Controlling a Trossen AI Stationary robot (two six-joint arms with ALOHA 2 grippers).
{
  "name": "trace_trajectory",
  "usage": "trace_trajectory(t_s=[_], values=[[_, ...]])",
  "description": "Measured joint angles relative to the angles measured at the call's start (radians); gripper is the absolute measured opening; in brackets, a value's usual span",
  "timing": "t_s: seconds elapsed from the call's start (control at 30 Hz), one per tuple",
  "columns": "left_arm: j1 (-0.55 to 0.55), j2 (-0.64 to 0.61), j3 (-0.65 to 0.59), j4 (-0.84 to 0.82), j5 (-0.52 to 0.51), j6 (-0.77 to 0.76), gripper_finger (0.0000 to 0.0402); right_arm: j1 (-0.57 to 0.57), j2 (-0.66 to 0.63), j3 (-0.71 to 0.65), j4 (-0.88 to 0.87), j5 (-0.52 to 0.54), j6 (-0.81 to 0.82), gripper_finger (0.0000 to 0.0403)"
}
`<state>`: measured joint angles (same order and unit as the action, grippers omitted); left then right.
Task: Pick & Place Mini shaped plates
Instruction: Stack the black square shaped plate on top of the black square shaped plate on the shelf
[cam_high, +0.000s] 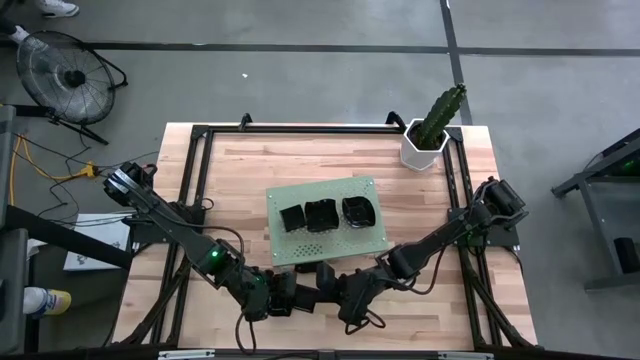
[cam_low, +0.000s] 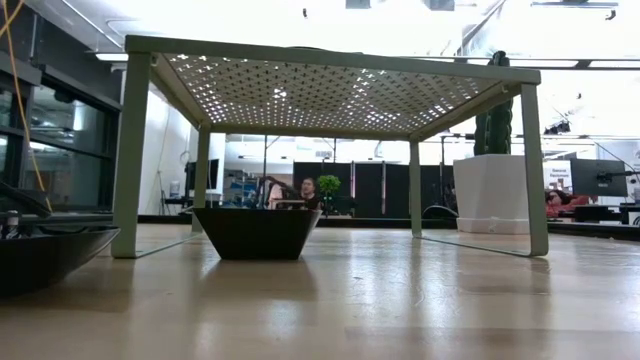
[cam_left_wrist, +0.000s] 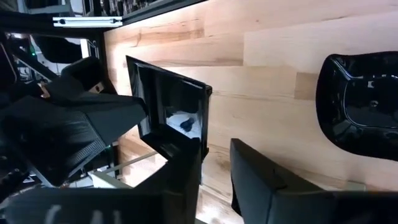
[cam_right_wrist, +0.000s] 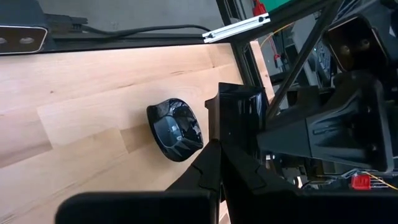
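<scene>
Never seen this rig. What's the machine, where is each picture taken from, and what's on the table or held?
Two dark robot arms work at a wooden table. One camera looks straight down, one sits at tabletop height, and one rides on each wrist. A green perforated board stands on legs with three small black dishes on top. A white cactus pot stands at a corner. At the near edge the right gripper appears to pinch a square black dish, with the left gripper right beside it. A petal-edged dish lies on the wood nearby.
</scene>
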<state>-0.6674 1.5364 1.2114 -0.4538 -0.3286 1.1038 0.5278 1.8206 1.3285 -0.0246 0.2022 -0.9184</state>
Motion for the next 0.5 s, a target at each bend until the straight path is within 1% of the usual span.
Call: trace_trajectory(t_s=[0.2, 0.5], values=[[0.0, 0.0, 0.0, 0.069, 0.001, 0.003, 0.0061, 0.0, 0.0, 0.0, 0.0, 0.0, 0.0, 0.0], [0.0, 0.0, 0.0, 0.076, 0.004, 0.026, 0.0043, -0.002, 0.0, 0.0, 0.0, -0.002, 0.001, 0.0]])
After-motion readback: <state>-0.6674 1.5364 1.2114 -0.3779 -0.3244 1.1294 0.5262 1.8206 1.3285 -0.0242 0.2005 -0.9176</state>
